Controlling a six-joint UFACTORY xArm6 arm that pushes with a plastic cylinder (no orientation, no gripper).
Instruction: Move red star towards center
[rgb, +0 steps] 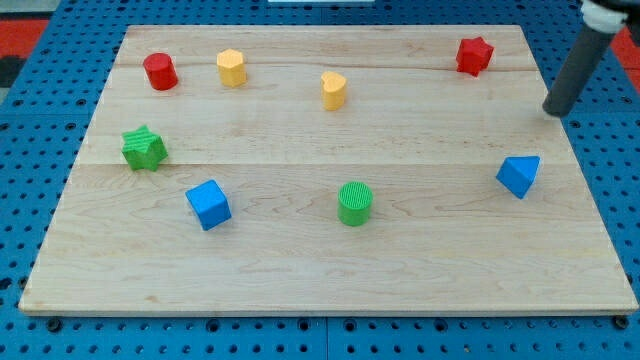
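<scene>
- Our tip (556, 111) stood at the view's right edge of the wooden board (320, 280), below and to the right of the red star (474, 55) and well apart from it; it touched no block. Being a plain rod, it had no jaws to open and held nothing.
- We judged this placement a staging position: a push towards the centre calls for contact on the star's far side, that is, its upper-right flank, so the tip had yet to travel up and around it.
- The red star lay near the view's top right corner, close to the board's top edge, resting flat. It showed a bright red, ribbed surface with short blunt points, and stood clear of all neighbours.
- The blue block (518, 175), roughly triangular, lay below our tip near the right edge, out of the likely push line.
- The remaining blocks lay further left: a yellow block (334, 89) near the top centre, a second yellow block (231, 67), a red cylinder (159, 71), a green star (144, 148), a blue cube (208, 204) and a green cylinder (354, 203).
- The centre itself carried no block, so we judged the star's path unobstructed.
</scene>
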